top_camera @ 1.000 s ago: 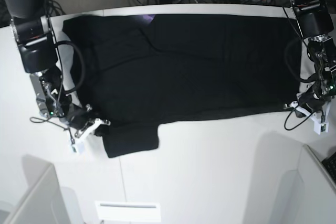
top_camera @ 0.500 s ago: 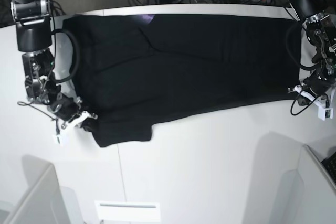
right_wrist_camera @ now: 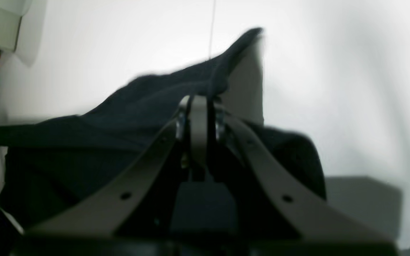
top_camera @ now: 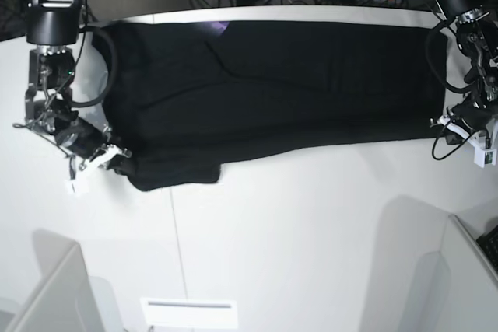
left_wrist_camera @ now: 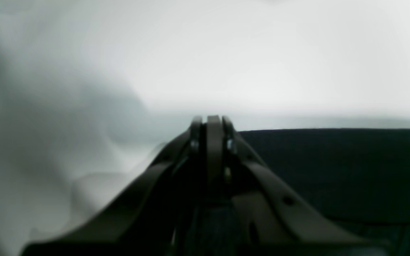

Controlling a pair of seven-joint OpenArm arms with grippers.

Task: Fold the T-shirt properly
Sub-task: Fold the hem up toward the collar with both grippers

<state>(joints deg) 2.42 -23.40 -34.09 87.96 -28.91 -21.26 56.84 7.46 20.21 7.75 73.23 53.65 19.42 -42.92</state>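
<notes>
With each clenched pincer, left [top_camera: 445, 124] and right [top_camera: 117, 155], grasping the T-shirt [top_camera: 272, 91] hem beside it, keep both level so the cloth between stays taut above the counter [top_camera: 311, 223].

I count one T-shirt [top_camera: 272, 91], a single black garment spread across one white worktop [top_camera: 311, 231], with one short sleeve [top_camera: 175, 172] sticking out at its near edge. I have two arms over it, so two sets of fingers: my right gripper [top_camera: 109, 157] at the sleeve end and my left gripper [top_camera: 447, 124] at the far end, each with a pair of fingers pressed together. Beyond that I make out one white slip [top_camera: 189, 312] at the near edge and two pale panels [top_camera: 54, 293], one in each near corner.
</notes>
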